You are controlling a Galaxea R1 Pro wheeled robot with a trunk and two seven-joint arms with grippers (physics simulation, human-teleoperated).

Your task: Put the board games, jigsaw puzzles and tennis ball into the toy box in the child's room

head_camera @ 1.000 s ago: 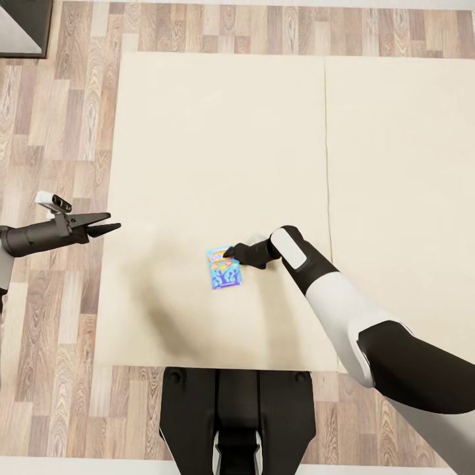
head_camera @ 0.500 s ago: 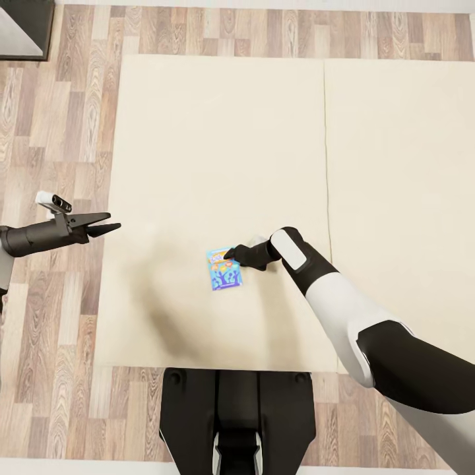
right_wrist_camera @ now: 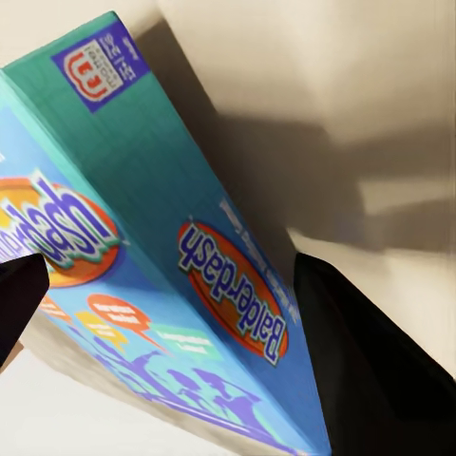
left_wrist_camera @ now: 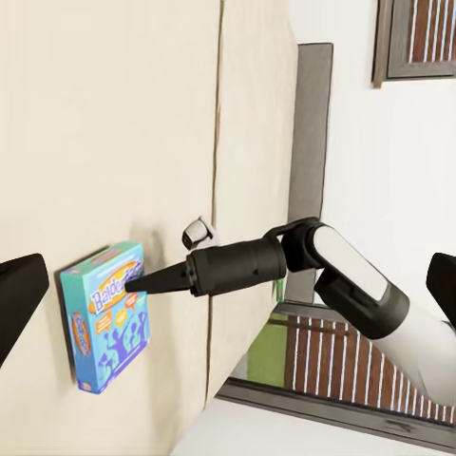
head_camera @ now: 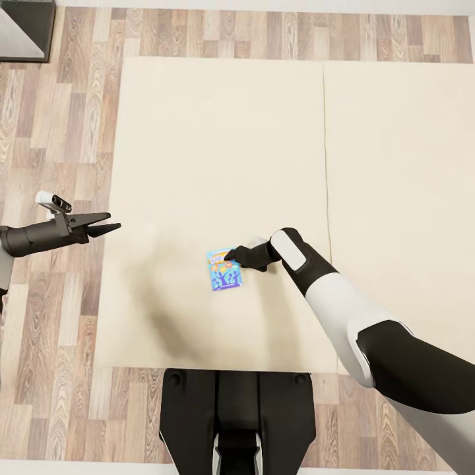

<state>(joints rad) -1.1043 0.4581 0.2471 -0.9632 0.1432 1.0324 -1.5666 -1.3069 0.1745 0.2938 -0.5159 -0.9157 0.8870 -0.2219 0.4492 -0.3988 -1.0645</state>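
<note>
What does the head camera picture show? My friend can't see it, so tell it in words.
The right gripper reaches the top edge of a small blue board game lying flat on the cream bed. The left gripper hovers open over the bed's left edge.

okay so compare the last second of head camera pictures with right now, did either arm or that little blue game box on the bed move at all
Nothing visibly changed. The small downward shift of the bed in the picture is the camera moving. The right tool stays at the blue game box, which lies where it was; the left tool still hangs open off the bed's edge.
</note>
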